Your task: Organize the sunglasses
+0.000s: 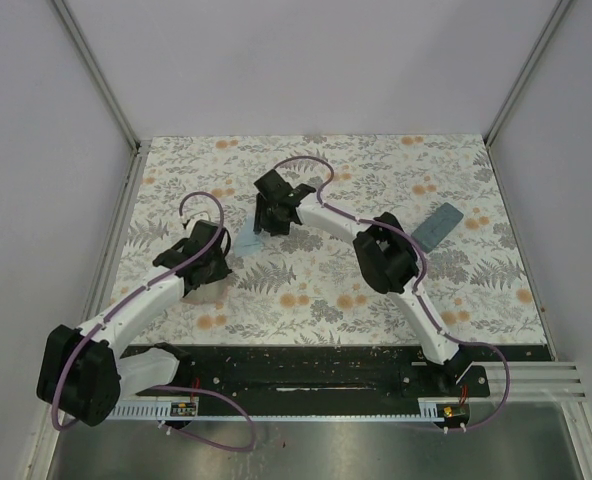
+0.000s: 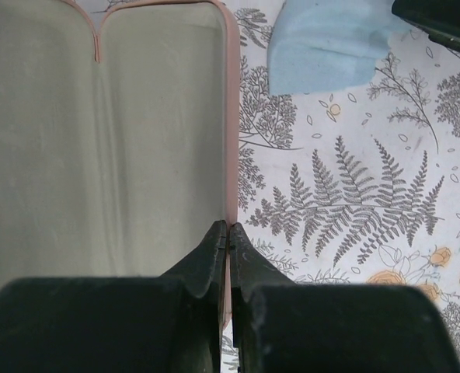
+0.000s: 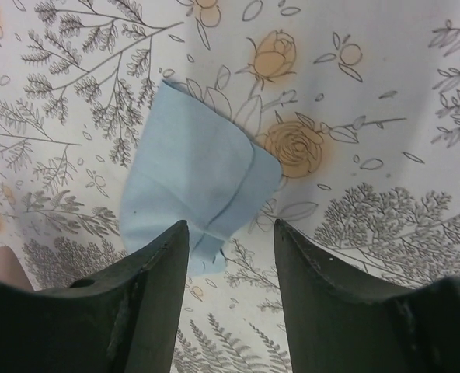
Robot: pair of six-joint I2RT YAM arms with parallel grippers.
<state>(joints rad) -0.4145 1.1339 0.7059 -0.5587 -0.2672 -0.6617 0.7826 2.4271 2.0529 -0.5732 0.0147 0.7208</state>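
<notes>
Nearest, the left gripper (image 2: pixel 228 237) is clamped tight on the right rim of the pink case (image 2: pixel 152 155). That case is held open above the tabletop (image 2: pixel 354 256), and only its pale lining shows inside. Just right of it lies a folded light blue cloth (image 3: pixel 191 179). The right gripper (image 3: pixel 230 229) hangs over the cloth's right edge, jaws apart and holding nothing; whether it touches the cloth cannot be told. Well to the right a grey case (image 1: pixel 438 226) lies flat, its contents hidden. Sunglasses: not visible in any view.
</notes>
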